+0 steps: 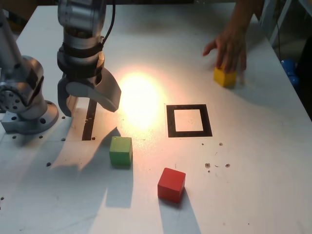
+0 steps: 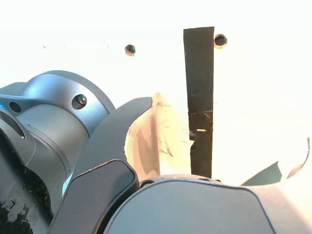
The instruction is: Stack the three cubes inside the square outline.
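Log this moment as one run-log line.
hand: open, empty, above black strip | green cube, red cube: loose on table | yellow cube: under person's hand | square outline: empty

Silver-grey arm (image 1: pixel 80 29), black cable, dark grey hand (image 1: pixel 90 100), visible screws

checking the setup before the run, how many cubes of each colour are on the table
red cube: 1
green cube: 1
yellow cube: 1, under a person's hand
total: 3 cubes
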`<action>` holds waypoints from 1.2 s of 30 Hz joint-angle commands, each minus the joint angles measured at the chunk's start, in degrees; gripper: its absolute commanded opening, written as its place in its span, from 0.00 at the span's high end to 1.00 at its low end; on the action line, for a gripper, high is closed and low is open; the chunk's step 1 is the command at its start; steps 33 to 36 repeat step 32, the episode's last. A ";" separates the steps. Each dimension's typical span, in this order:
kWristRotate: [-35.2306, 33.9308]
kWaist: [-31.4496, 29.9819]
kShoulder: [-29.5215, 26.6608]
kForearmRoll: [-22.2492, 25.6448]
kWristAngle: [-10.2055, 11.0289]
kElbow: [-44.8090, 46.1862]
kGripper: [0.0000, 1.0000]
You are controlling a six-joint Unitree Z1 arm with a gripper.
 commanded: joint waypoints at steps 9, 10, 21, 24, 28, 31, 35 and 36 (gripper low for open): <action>-0.15 0.06 0.59 0.30 1.23 -0.29 0.00; -0.16 0.06 0.72 0.39 1.36 -0.35 0.00; -0.32 0.06 1.16 0.81 1.84 -0.61 0.00; -0.33 0.06 1.16 1.03 1.89 -0.67 0.00; -0.33 0.06 1.18 1.28 1.89 -0.75 0.00; -0.33 0.06 1.22 1.32 1.89 -0.81 0.01; -0.34 0.06 1.24 1.32 1.89 -0.82 0.01; -0.34 0.06 1.24 1.32 1.89 -0.82 0.01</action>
